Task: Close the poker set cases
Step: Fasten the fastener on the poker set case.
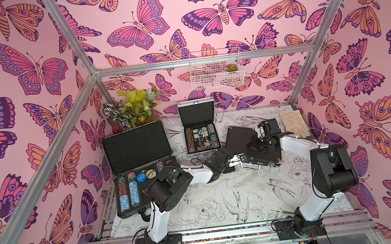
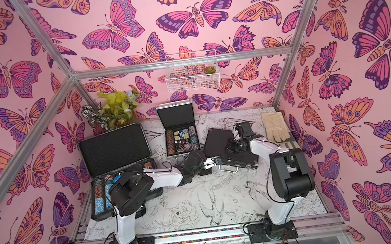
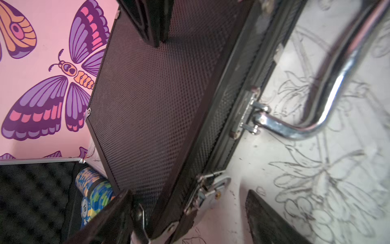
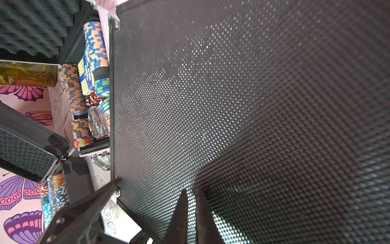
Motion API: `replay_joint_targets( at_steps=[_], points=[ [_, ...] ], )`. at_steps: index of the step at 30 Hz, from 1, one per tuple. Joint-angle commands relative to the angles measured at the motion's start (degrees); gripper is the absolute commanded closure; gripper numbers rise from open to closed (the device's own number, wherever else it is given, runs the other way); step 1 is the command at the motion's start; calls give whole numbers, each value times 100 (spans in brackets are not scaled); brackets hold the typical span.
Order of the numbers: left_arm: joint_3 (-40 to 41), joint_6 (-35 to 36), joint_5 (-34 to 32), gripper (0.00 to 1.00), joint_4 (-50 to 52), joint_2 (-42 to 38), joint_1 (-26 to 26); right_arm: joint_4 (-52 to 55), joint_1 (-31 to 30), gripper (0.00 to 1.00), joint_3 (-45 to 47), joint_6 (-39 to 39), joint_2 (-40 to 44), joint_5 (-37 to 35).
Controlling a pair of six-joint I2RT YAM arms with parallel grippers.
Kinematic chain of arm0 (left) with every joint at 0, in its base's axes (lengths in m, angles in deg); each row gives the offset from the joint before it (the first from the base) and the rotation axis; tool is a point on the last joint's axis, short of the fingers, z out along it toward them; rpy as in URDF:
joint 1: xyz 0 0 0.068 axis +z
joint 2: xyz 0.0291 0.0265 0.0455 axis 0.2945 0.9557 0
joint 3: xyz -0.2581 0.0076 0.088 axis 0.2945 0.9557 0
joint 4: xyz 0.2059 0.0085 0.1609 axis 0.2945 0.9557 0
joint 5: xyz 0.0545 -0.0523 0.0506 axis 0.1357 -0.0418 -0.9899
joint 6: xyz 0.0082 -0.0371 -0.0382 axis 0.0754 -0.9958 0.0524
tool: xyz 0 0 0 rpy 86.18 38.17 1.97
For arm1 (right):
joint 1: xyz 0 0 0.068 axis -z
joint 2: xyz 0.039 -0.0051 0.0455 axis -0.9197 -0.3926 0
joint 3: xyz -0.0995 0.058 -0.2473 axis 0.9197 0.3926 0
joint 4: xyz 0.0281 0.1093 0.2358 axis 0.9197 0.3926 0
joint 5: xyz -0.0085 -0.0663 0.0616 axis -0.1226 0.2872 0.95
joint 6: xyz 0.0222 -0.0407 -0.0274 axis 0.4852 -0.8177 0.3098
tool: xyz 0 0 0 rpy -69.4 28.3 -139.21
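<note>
The medium black case (image 1: 239, 136) (image 2: 217, 138) lies at centre right with its lid down, and its chrome handle (image 3: 329, 101) faces the front. My right gripper (image 4: 191, 211) is nearly shut, its tips resting on the dimpled lid (image 4: 232, 105). My left gripper (image 3: 190, 217) is open and straddles the case's front left corner, by a silver latch (image 3: 211, 190). One of its fingers (image 3: 270, 219) stands clear over the table. The large black case (image 1: 137, 146) (image 2: 115, 150) at the left and the small silver case (image 1: 197, 112) (image 2: 176, 116) at the back stand open, showing chips.
A cream glove (image 1: 291, 122) lies at the back right beside the right arm. A potted plant (image 1: 136, 106) stands in the back left corner. A white wire basket (image 1: 216, 71) hangs on the back wall. The table (image 1: 222, 199) carries a printed bird pattern.
</note>
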Motion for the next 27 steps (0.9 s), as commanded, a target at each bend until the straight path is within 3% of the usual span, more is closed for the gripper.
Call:
replay_joint_targets(
  at_steps=[1, 18, 27],
  points=[
    [73, -386, 499, 17, 477, -380, 127, 792, -85, 87, 186, -127, -242, -194],
    [-336, -297, 193, 26, 454, 166, 327, 793, -81, 87, 240, -135, -170, -225],
    [-67, -292, -150, 31, -89, 151, 266, 890, -81, 87, 222, -142, -108, -267]
  ],
)
